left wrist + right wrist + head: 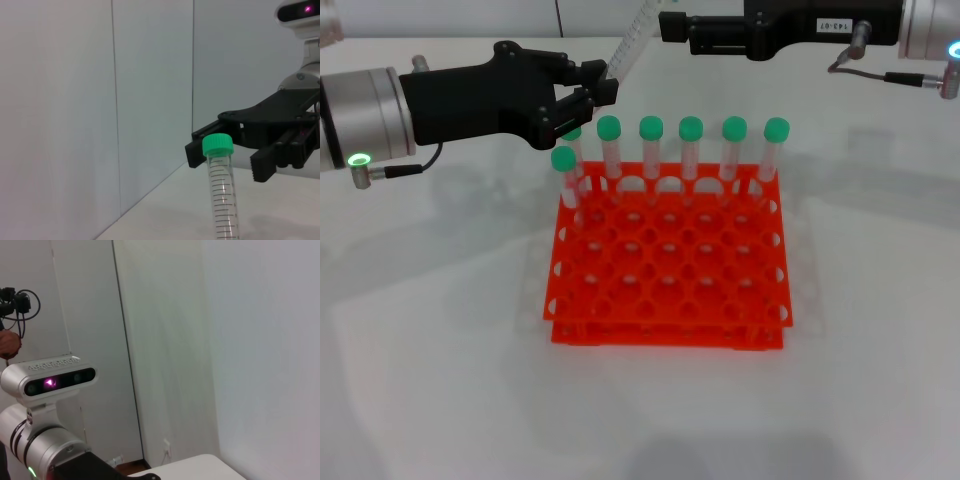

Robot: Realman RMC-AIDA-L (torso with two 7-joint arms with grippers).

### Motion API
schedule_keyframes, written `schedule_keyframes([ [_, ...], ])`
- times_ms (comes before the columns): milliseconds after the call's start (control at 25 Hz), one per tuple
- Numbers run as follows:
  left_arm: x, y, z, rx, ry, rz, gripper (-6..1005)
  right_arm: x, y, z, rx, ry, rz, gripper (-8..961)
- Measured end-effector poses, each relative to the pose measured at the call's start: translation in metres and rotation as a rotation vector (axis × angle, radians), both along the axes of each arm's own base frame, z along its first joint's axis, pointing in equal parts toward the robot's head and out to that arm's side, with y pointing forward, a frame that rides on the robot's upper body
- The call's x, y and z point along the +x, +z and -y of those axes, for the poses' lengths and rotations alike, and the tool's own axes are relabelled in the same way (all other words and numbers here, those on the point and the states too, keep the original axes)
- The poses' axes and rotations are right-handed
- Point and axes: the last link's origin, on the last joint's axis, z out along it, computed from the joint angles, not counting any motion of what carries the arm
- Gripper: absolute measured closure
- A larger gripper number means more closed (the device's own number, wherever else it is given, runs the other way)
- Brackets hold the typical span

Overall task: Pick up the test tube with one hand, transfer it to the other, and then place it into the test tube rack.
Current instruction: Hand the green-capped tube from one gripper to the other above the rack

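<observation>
My left gripper (603, 88), black with no label, is shut on the lower end of the test tube (630, 45). It holds the tube tilted above the rack's back left corner, with the top running out of the head view. In the left wrist view the tube (222, 200) has its green cap (217, 145) up. My right gripper (675, 30), with a white label (820, 22), is open at the tube's top. Its fingers (262, 167) stand apart on either side of the cap. The orange-red test tube rack (670, 290) sits below.
Several green-capped tubes (691, 150) stand in the rack's back row, and one more (563, 175) stands in the second row at the left. The rack's front rows of holes are free. The right wrist view shows my left arm's cuff (45, 450) and a wall.
</observation>
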Motion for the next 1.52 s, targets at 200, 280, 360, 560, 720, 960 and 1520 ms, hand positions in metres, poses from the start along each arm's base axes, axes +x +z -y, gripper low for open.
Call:
schedule_keyframes([
  [200,0.0001,0.0001,0.0001,0.000,-0.001,0.001,807,-0.0015,0.0001,-0.0002,0.000,0.002,-0.005,327],
  [280,0.0000,0.0001,0.0000,0.001,-0.001,0.000,807,-0.0021,0.0001,-0.0001,0.000,0.002,-0.010,339],
  [360,-0.0001,0.0001,-0.0001,0.001,0.000,0.000,808,-0.0027,0.0004,0.0001,-0.001,0.003,-0.014,351],
  [560,0.0009,-0.0030,0.0005,-0.010,-0.006,-0.011,808,-0.0033,0.0004,0.0004,-0.004,0.006,-0.016,382],
  [720,0.0013,-0.0041,0.0007,-0.013,-0.008,-0.014,808,-0.0058,-0.0007,0.0014,-0.009,0.013,-0.023,390],
  [960,0.0014,-0.0040,0.0007,-0.012,-0.010,-0.015,808,-0.0067,-0.0013,0.0010,-0.005,0.016,-0.021,418],
  [1520,0.0021,-0.0040,0.0004,-0.011,-0.013,-0.014,808,-0.0069,-0.0015,0.0005,-0.003,0.016,-0.021,529],
])
